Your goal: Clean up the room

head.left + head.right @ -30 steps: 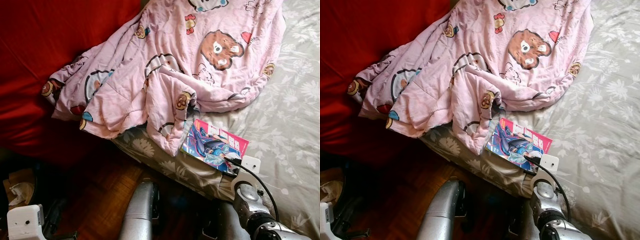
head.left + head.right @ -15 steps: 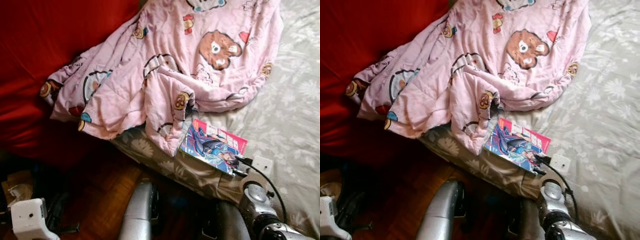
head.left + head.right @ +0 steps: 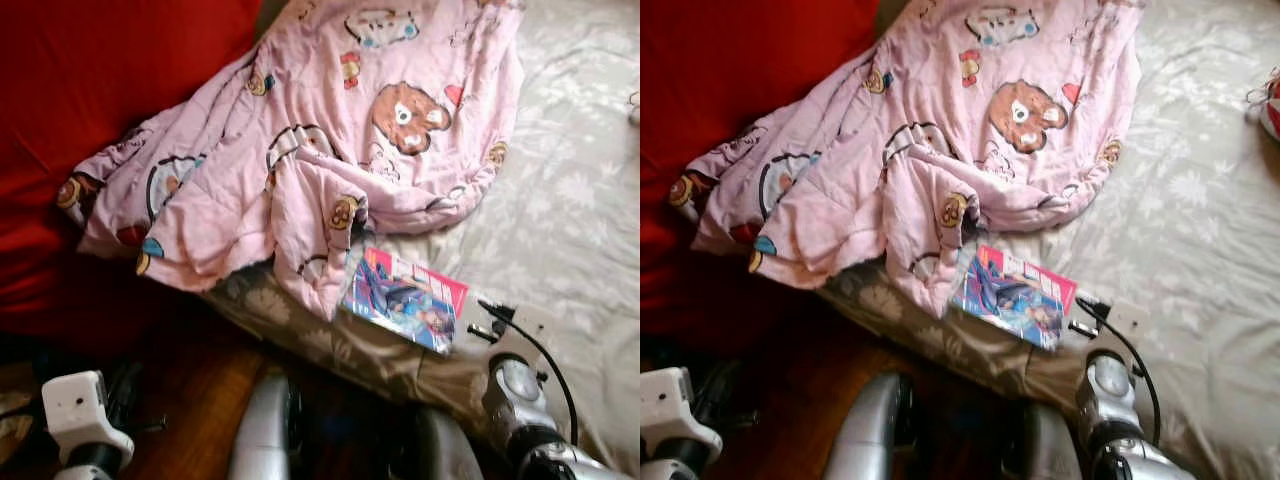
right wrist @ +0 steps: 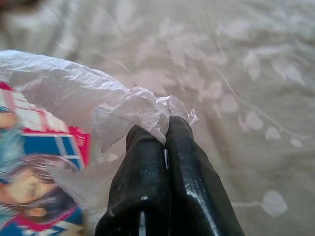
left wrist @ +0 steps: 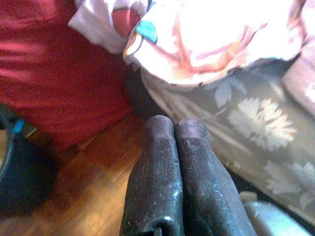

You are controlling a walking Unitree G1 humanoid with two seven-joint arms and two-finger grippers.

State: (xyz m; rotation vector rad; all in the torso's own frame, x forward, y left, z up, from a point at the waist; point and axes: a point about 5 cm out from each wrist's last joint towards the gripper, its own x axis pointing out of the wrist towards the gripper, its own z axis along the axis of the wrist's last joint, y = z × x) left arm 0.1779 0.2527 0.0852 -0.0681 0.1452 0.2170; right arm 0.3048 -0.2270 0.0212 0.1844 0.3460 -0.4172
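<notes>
Two grippers: right gripper point(image 4: 165, 129) pinched on comic's point(image 3: 405, 299) plastic wrap point(image 4: 123, 105), mid-pickup off bed point(image 3: 570, 190). Next prob: lift clear. Left gripper point(image 5: 175, 129) closed, idle.

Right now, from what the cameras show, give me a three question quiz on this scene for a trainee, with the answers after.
1. True or false: the right end effector is pinching the comic book's clear plastic wrapper.
2. What does the comic book lie on? A) the wooden floor B) the floral bed sheet C) the red cover
3. Fill in: the left end effector hangs high over the ____ floor.

Key: 1 true. 2 B, the floral bed sheet, beside the pink blanket. 3 wooden floor.
</notes>
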